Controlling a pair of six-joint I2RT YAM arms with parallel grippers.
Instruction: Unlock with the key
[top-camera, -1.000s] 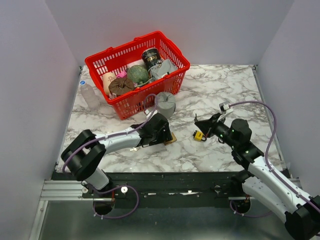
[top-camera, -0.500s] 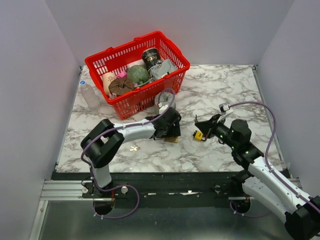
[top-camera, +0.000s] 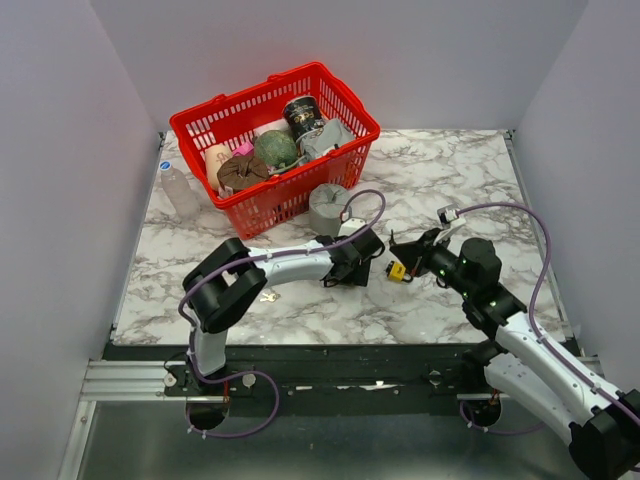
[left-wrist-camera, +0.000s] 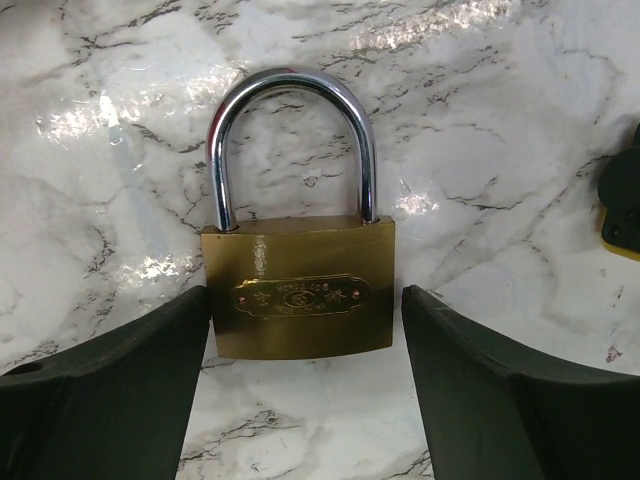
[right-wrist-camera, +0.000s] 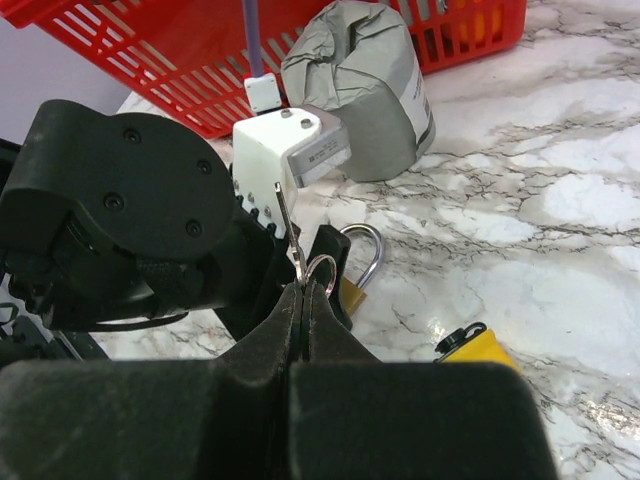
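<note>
A brass padlock (left-wrist-camera: 298, 310) with a chrome shackle lies flat on the marble table (left-wrist-camera: 480, 120). My left gripper (left-wrist-camera: 305, 420) is open and straddles the lock's body, one finger (left-wrist-camera: 120, 400) against its left side, the other a sliver off its right side. In the right wrist view the padlock (right-wrist-camera: 370, 255) shows just beyond my right gripper (right-wrist-camera: 305, 290). That gripper is shut on the key (right-wrist-camera: 287, 225), blade pointing up, its ring (right-wrist-camera: 328, 262) beside the tips. From above, the left gripper (top-camera: 370, 260) and right gripper (top-camera: 395, 242) are close together; the lock is hidden there.
A yellow-and-black object (top-camera: 397, 270) lies right beside both grippers. A grey roll (top-camera: 328, 208) stands behind them, before a red basket (top-camera: 200, 125) of items. A clear bottle (top-camera: 178, 188) stands far left. Small loose keys (top-camera: 268, 296) lie near the front left.
My left arm has swung rightward toward the right gripper, and the brass lock seen at its tip earlier is now covered from above. The right arm has stayed still.
</note>
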